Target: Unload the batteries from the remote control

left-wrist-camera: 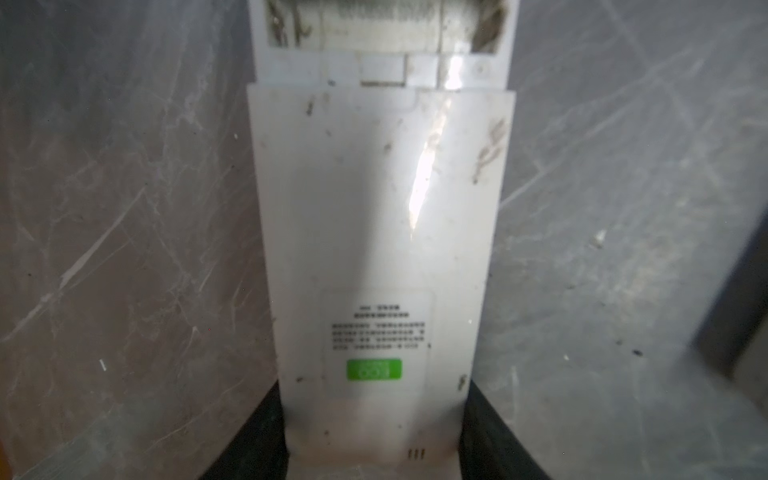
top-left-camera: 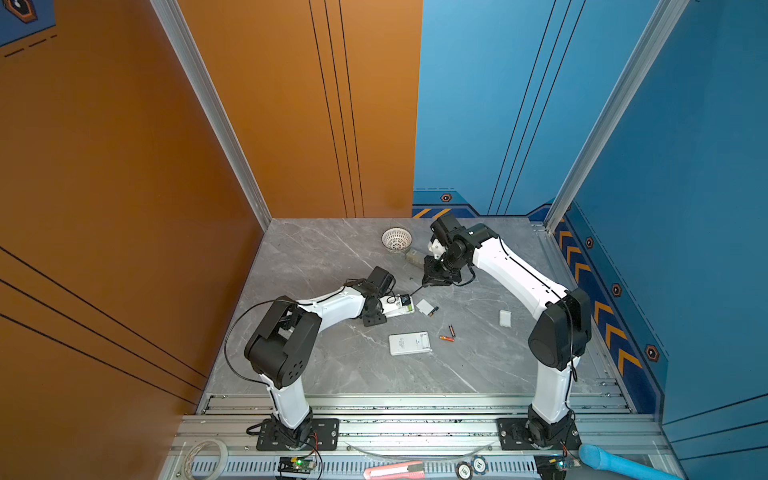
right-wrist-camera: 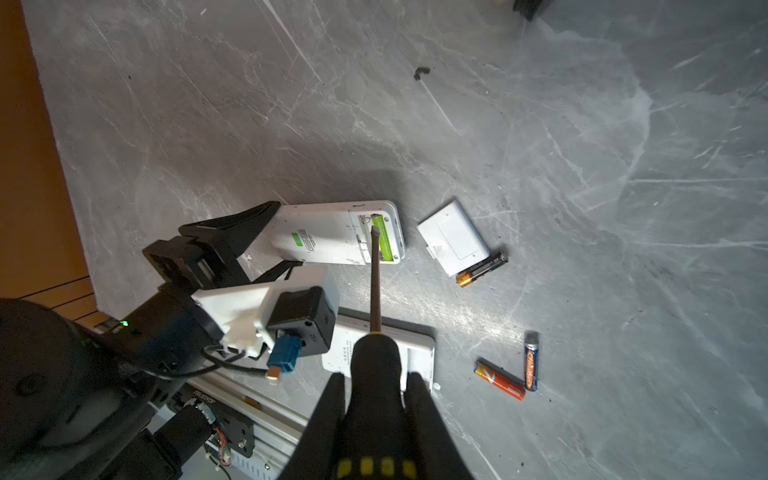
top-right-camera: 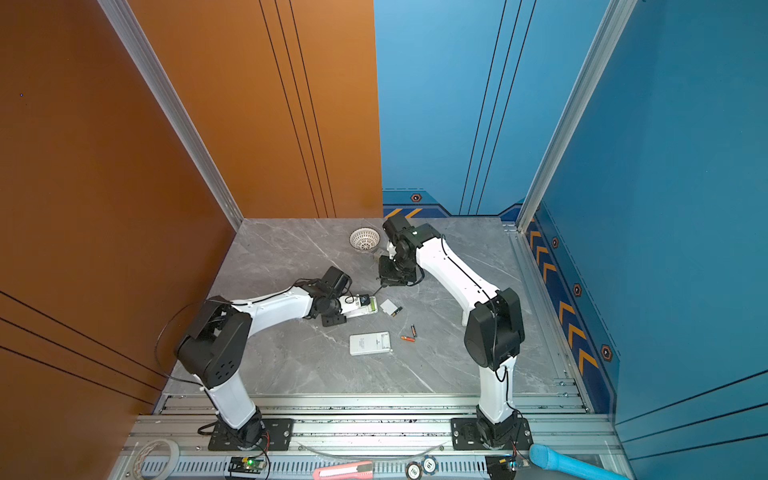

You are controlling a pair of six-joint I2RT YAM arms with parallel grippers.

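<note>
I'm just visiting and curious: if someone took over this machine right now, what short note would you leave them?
Left gripper: shut on the white remote control, lying back-up on the grey marble table, battery bay open.
Right gripper: shut on the black-handled screwdriver, tip at the light green battery in that bay.
Done: white battery cover off, beside the remote; a black-and-orange battery, an orange battery and a blue-and-orange battery lie loose on the table.
To do: lever out the green battery; whether the second white remote nearby is emptied, I cannot tell.
</note>
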